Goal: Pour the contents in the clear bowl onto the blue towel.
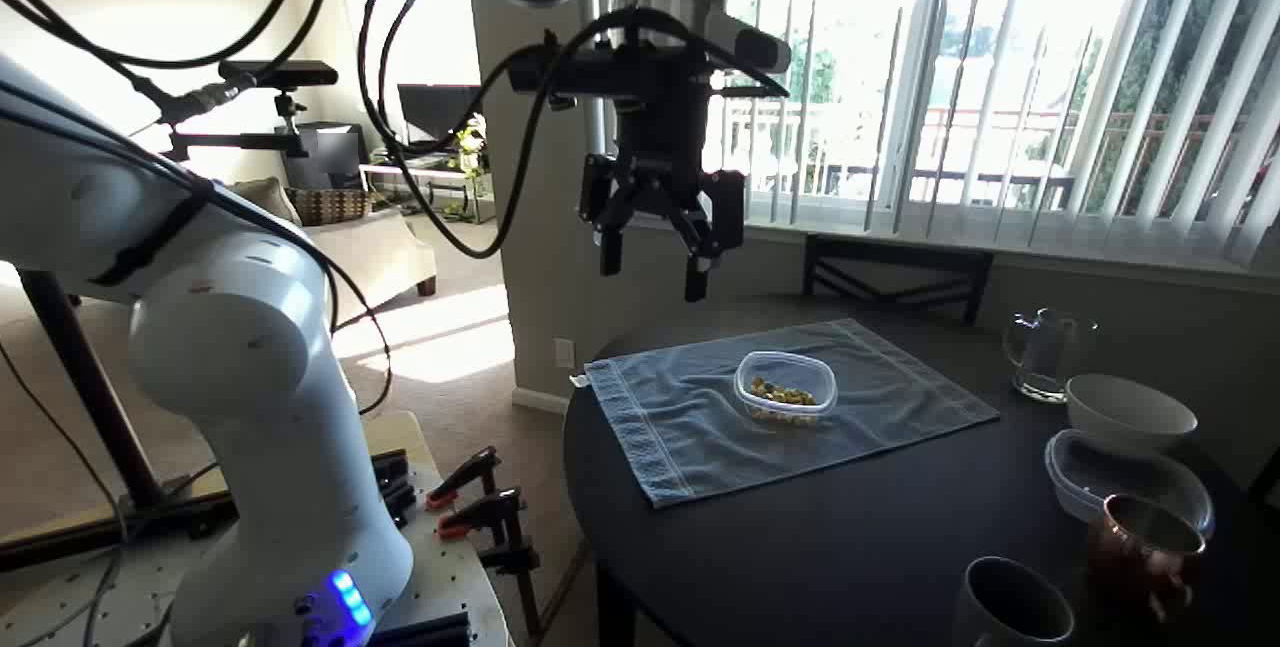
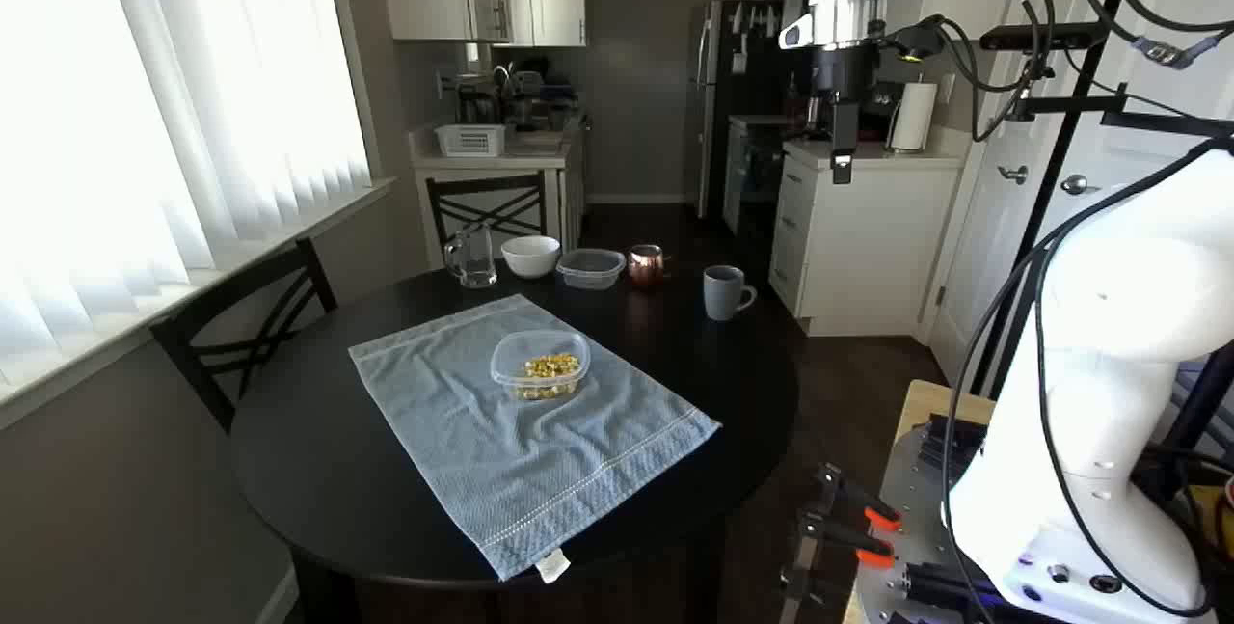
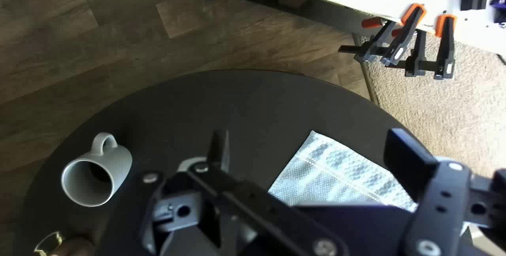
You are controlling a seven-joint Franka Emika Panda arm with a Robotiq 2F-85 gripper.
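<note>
"How far along?"

"The pour seems not begun: the contents [image 1: 782,393], too small to name surely, sit in the clear bowl [image 1: 797,370], upright near the middle of the blue towel [image 1: 900,387]."

"And the gripper [image 1: 653,275]?"

"Spread and empty, at the bowl's ten o'clock in an exterior view. Grasp, lift and tip seem left."

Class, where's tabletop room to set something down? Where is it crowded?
Free: black tabletop between blue cloth towel and grey handled mug; also between towel and window-side black chair. Crowded: row from clear glass mug to copper mug.
</note>
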